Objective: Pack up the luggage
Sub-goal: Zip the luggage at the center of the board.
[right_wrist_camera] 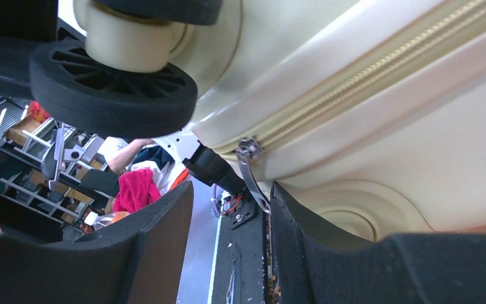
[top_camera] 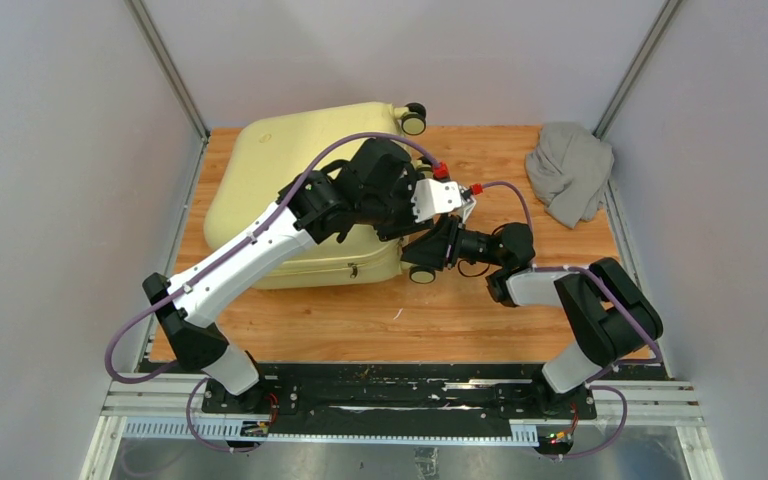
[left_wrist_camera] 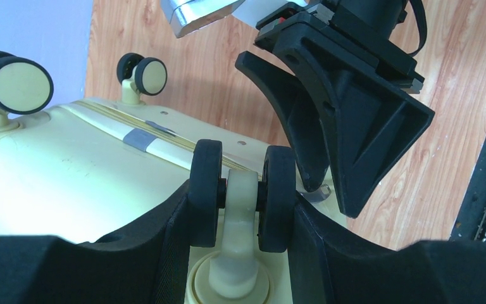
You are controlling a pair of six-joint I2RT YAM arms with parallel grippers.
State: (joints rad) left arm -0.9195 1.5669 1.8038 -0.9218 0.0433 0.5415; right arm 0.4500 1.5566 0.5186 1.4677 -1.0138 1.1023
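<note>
At the luggage (top_camera: 260, 160), left pincer (left_wrist_camera: 240, 202) gripping wheel (left_wrist_camera: 205, 190), right pincer (right_wrist_camera: 231, 196) open round zipper pull (right_wrist_camera: 250, 171).

Left claw (left_wrist_camera: 240, 197) clamped, right claw (right_wrist_camera: 231, 193) agape

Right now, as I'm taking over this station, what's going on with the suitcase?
The luggage lies closed on the table. The left gripper is clamped on a corner wheel, apparently steadying it. The right gripper stands open around the zipper pull beside that wheel, not yet pinching it. The grey cloth lies apart at the table's far right, unpacked.
</note>
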